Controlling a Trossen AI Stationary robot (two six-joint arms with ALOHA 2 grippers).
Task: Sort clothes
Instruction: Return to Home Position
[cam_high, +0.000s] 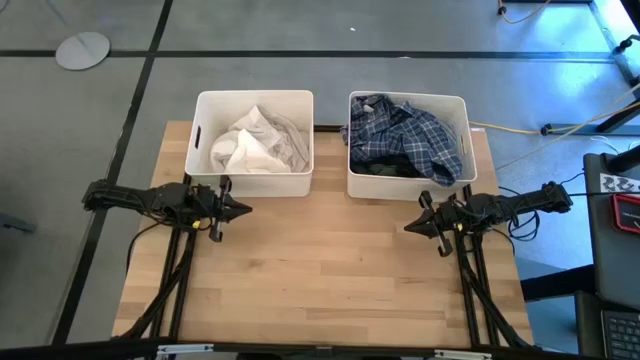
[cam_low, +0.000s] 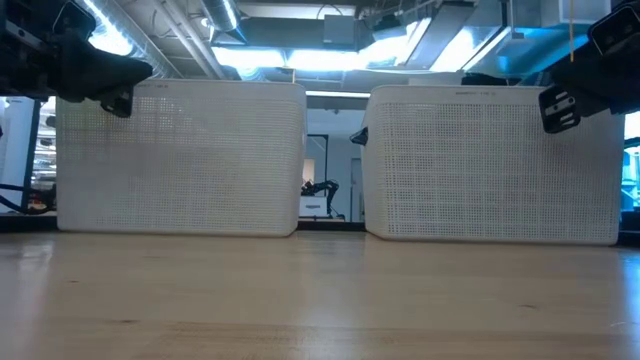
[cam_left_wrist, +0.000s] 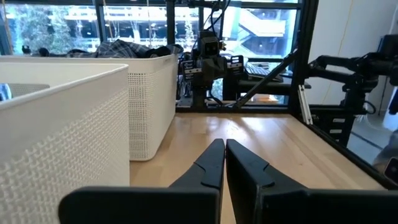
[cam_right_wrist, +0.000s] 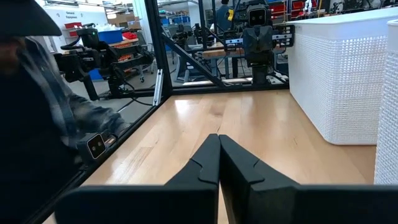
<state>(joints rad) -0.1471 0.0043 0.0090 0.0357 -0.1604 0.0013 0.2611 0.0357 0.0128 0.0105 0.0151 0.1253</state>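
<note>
Both arms sit well above the table (cam_high: 320, 270), out by its side edges, left gripper (cam_high: 243, 210) and right gripper (cam_high: 410, 227) each pinched closed on nothing, tips aimed inward at each other. The white garments (cam_high: 255, 148) lie crumpled in the left bin (cam_high: 203, 170); the navy-and-white plaid shirt (cam_high: 415, 135) is heaped over a dark garment (cam_high: 385, 168) in the right bin (cam_high: 352, 185). Light, floppy stuff, I'd say, nothing fragile; any further lift is best taken by pinching a raised fold, since flat cloth would likely slip away
</note>
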